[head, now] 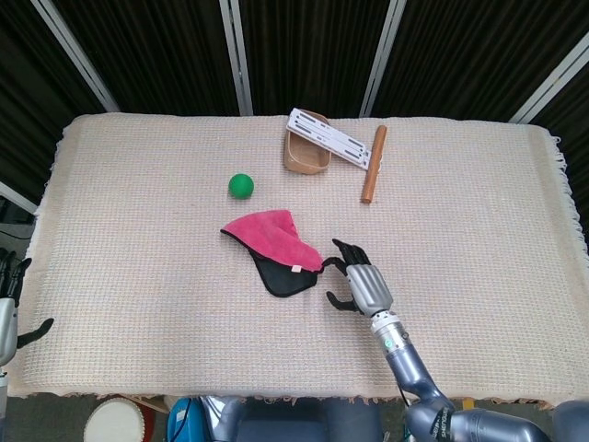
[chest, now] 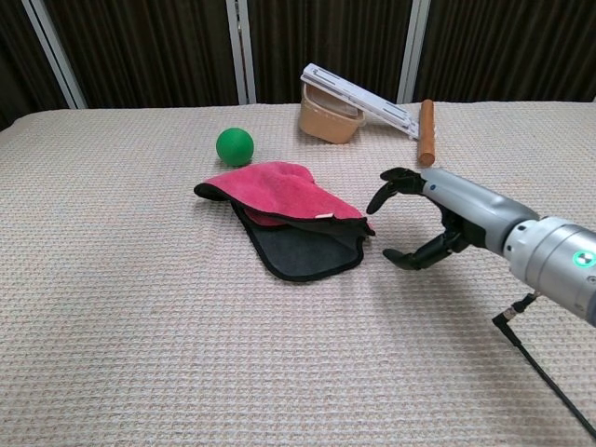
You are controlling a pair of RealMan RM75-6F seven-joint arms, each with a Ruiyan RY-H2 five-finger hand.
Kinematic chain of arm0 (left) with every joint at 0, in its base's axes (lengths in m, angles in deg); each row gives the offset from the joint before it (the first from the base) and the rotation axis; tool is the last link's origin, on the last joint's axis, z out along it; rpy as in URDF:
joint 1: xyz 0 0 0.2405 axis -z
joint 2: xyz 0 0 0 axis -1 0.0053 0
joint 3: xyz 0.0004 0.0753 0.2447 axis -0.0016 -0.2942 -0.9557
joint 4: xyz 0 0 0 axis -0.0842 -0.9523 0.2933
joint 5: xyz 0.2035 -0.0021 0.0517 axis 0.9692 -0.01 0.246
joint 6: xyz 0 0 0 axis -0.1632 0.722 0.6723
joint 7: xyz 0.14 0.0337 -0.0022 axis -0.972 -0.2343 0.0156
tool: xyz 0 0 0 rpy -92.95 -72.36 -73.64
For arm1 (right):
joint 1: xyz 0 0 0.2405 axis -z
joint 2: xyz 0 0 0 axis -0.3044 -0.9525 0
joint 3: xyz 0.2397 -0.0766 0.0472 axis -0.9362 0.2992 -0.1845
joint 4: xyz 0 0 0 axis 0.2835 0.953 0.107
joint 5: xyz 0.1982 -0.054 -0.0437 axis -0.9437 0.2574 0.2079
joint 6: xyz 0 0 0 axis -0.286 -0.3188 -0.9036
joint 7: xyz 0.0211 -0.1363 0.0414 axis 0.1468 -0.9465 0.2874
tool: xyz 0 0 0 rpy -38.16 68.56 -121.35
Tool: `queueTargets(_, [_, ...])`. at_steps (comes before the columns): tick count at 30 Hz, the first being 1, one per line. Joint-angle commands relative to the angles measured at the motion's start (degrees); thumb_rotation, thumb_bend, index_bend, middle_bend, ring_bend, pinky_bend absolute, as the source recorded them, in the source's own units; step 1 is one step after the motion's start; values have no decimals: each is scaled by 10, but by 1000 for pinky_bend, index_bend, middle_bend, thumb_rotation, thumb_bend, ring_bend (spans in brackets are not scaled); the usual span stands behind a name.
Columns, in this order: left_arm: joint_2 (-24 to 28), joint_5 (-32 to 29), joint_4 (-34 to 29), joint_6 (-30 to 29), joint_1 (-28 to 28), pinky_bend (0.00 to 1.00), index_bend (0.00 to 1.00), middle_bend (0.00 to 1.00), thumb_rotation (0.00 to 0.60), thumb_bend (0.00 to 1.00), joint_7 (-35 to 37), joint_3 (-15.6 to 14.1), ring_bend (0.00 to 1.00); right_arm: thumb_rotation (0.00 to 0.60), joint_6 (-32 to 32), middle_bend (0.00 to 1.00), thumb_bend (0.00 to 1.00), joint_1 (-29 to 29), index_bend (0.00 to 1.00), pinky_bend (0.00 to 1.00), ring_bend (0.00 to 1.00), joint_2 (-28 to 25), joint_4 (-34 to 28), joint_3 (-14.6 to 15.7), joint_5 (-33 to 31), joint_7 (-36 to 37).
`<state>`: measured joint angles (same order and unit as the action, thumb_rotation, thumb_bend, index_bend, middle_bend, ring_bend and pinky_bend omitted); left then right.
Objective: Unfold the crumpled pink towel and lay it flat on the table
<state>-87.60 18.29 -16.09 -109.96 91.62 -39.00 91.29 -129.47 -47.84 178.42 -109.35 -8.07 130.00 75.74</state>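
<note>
Reach step, no grasp yet. Right hand (chest: 421, 220) sat just beside right corner of pink towel (head: 272, 238), fingers (chest: 395, 177) spread and curved, holding nothing, apparently not yet touching cloth. Towel lay folded near table (head: 138, 239) centre, pink layer over dark underside (chest: 303, 251), label tab at edge. Left hand (head: 9, 304) parked at table's left edge, fingers apart, empty. Next, probably: pinch top pink corner only, peel rightward, avoid dragging whole bundle. Green ball (head: 241, 185) close behind towel, could get knocked.
</note>
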Motion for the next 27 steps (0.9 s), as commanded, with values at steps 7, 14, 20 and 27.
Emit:
queueTargets(7, [-2, -1, 4, -2, 1, 34, 99, 4, 600, 48, 3, 2, 0, 600, -3, 61, 354, -28, 392, 0, 0, 47, 27, -25, -28, -8])
queueTargets(14, [-3, -1, 6, -2, 0, 34, 100, 4, 600, 48, 4, 0, 0, 600, -11, 67, 355, -37, 436, 0, 0, 65, 38, -33, -45, -18])
queueTargets(20, [-4, 2, 7, -3, 0, 33, 101, 4, 600, 48, 5, -1, 0, 600, -15, 96, 355, -43, 499, 0, 0, 76, 50, -32, -56, -30])
queueTargets(27, [-5, 5, 7, -4, 0, 33, 102, 4, 600, 48, 5, -3, 0, 600, -25, 159, 355, -47, 589, 0, 0, 89, 65, -36, -61, -27])
